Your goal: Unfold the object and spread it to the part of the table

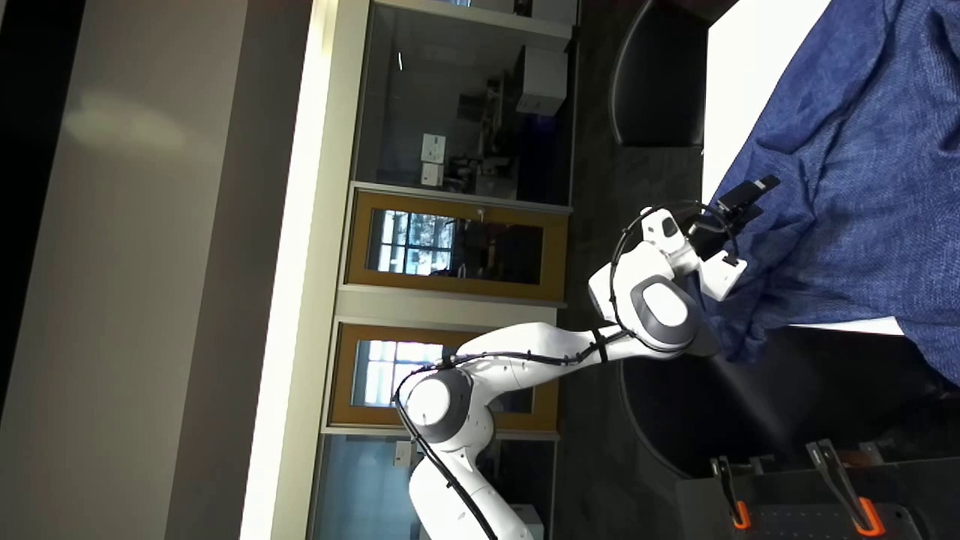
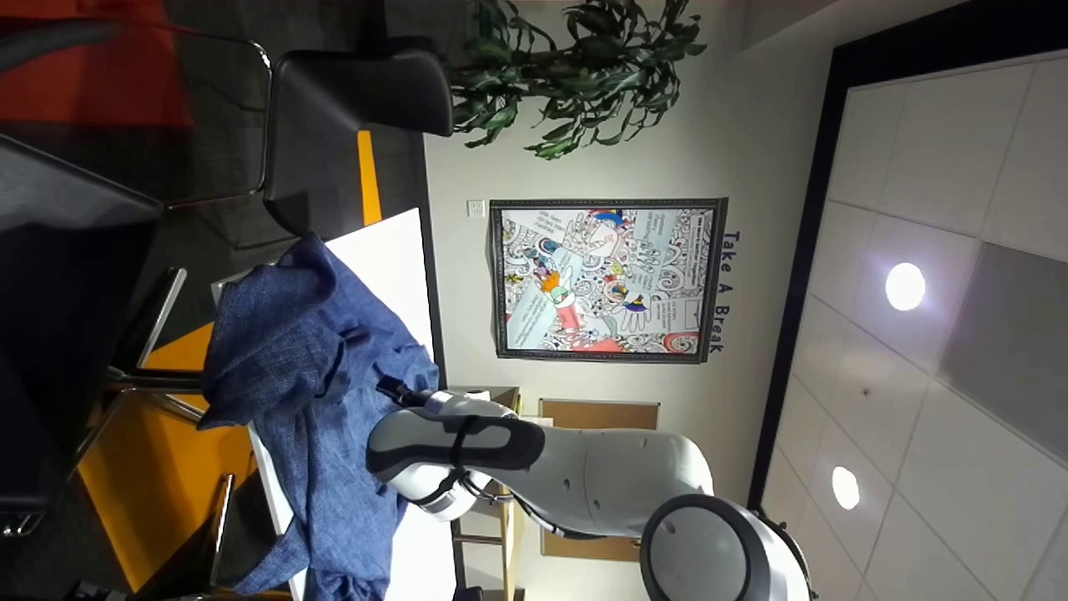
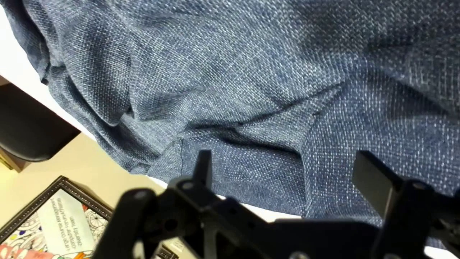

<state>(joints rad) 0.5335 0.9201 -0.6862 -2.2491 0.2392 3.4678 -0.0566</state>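
The dark blue cloth lies wrinkled and folded over much of the white table. It shows in both exterior views (image 1: 877, 225) (image 2: 334, 476) and fills most of the wrist view (image 3: 233, 64). Parts of it hang past the table's edges. The bare white top of the table shows beside it in both exterior views (image 1: 757, 67) (image 2: 388, 259) and as a strip in the wrist view (image 3: 14, 61). My gripper (image 1: 759, 196) is over the cloth close to a table edge. In the wrist view its fingers (image 3: 284, 156) are wide apart with no cloth pinched between them.
Black chairs stand by the table in both exterior views (image 1: 660, 82) (image 2: 334, 100). Orange-tipped clamps (image 1: 847, 487) sit on a dark surface near the arm. A framed poster (image 2: 609, 280) hangs on the wall beyond the table, with a plant (image 2: 576, 75) nearby.
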